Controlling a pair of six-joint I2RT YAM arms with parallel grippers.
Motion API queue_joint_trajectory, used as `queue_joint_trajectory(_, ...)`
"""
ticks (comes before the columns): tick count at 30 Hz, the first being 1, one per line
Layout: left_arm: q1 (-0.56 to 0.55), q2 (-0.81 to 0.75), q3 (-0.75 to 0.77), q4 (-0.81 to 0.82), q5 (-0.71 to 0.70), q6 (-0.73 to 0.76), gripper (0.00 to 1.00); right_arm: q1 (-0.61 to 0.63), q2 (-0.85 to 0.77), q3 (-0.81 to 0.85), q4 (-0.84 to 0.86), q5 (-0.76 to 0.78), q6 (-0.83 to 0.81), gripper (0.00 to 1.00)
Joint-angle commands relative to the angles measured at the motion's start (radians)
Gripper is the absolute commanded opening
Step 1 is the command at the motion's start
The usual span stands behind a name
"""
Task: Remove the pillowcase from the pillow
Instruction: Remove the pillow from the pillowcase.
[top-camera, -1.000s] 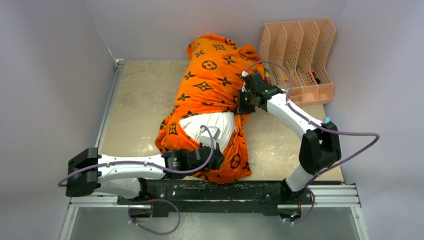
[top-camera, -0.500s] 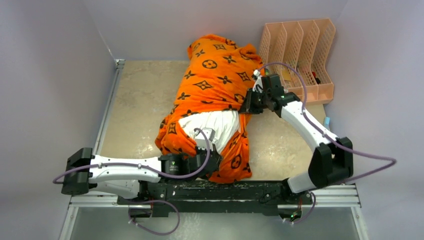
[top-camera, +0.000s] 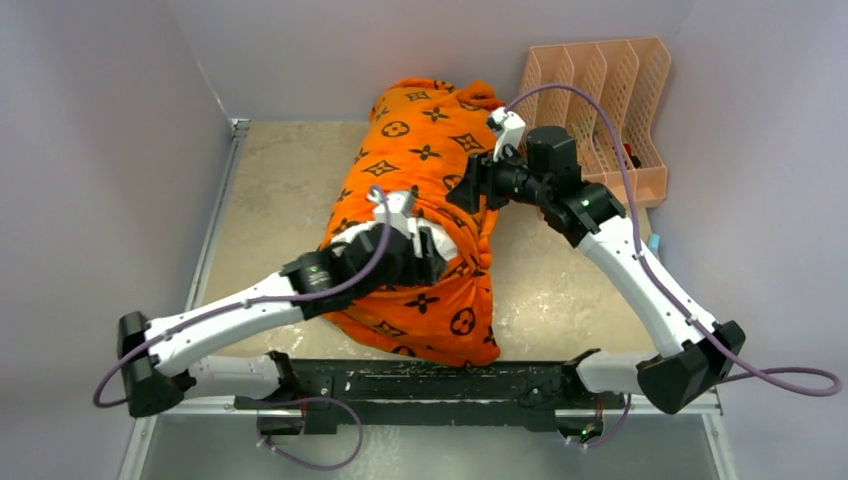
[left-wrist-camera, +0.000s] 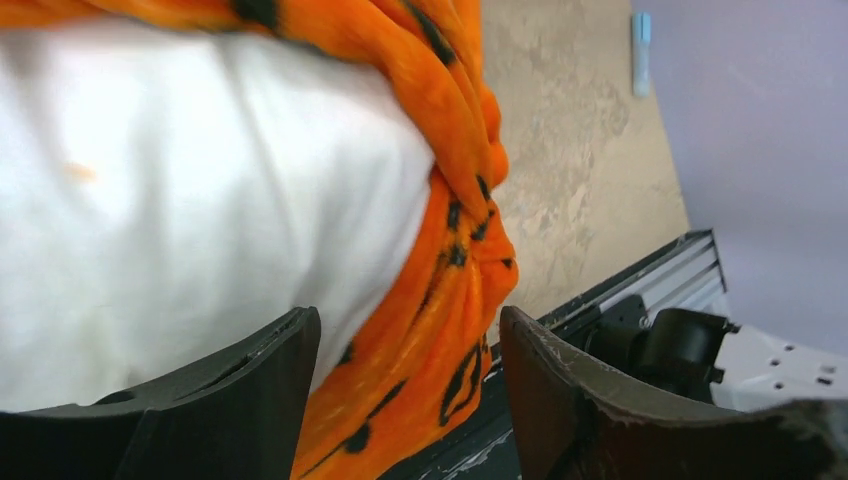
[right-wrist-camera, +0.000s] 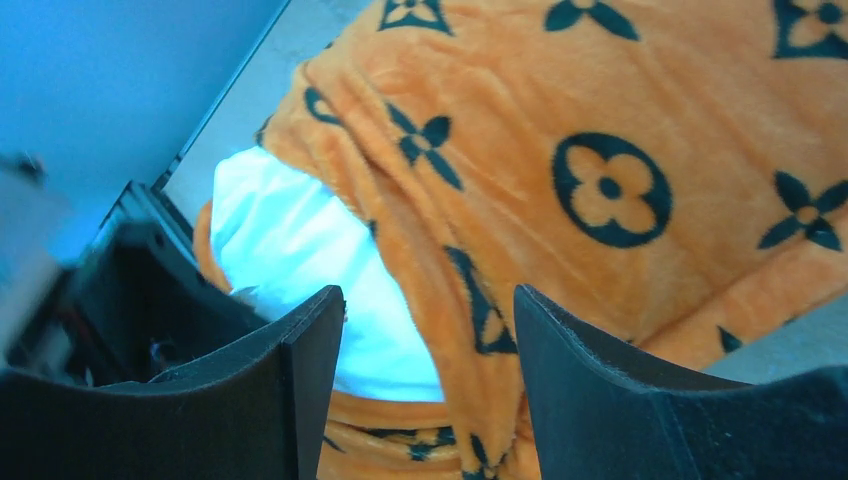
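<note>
Left end effector (left-wrist-camera: 405, 400) open, fingers spread at the bare white near end of the pillow (left-wrist-camera: 150, 200), with bunched pillowcase (top-camera: 420, 150) edge showing between them. Right end effector (right-wrist-camera: 430, 390) open, over the pillow's right side. Pillow lies on the bench (top-camera: 280, 190), its far part covered by the pillowcase.

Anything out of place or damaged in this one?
Nothing is damaged or spilled. The pillowcase is bunched and twisted into a roll around its opening, where the white pillow pokes out. A small orange speck sits on the pillow in the left wrist view, possibly fluff from the cover.
</note>
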Motion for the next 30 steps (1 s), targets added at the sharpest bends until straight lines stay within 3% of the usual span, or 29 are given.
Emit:
queue_joint_trajectory(1, 0.119, -0.147, 0.037, -0.095, 0.068, 0.061, 0.66, 0.067, 0.007, 0.023, 0.022, -0.01, 0.017, 0.64)
queue_joint_trajectory(7, 0.403, -0.204, 0.112, -0.28, 0.045, 0.13, 0.69, 0.233, 0.043, -0.018, 0.072, 0.072, 0.055, 0.56)
queue_joint_trajectory(11, 0.623, -0.276, 0.098, -0.378, -0.098, 0.07, 0.78, 0.376, 0.084, 0.022, 0.071, 0.215, 0.055, 0.63)
queue_joint_trajectory(13, 0.731, -0.292, 0.043, -0.374, -0.041, 0.042, 0.8, 0.439, 0.119, 0.051, 0.054, 0.271, 0.052, 0.65)
queue_joint_trajectory(15, 0.806, -0.295, -0.04, -0.353, 0.057, 0.01, 0.8, 0.495, 0.154, 0.076, 0.038, 0.381, 0.083, 0.75)
queue_joint_trajectory(21, 0.876, -0.388, -0.31, -0.206, 0.187, -0.081, 0.83, 0.601, 0.333, 0.274, -0.085, 0.627, 0.13, 0.87)
queue_joint_trajectory(24, 0.876, -0.436, -0.395, -0.201, 0.187, -0.126, 0.83, 0.613, 0.457, 0.375, -0.16, 0.704, 0.176, 0.97)
queue_joint_trajectory(26, 0.876, -0.469, -0.444, -0.199, 0.212, -0.149, 0.83, 0.619, 0.543, 0.442, -0.249, 0.772, 0.217, 0.99)
queue_joint_trajectory(28, 0.876, -0.508, -0.512, -0.168, 0.261, -0.199, 0.82, 0.635, 0.594, 0.446, -0.332, 0.816, 0.279, 0.99)
queue_joint_trajectory(30, 0.876, -0.553, -0.582, -0.137, 0.284, -0.253, 0.79, 0.657, 0.595, 0.372, -0.285, 0.785, 0.288, 0.99)
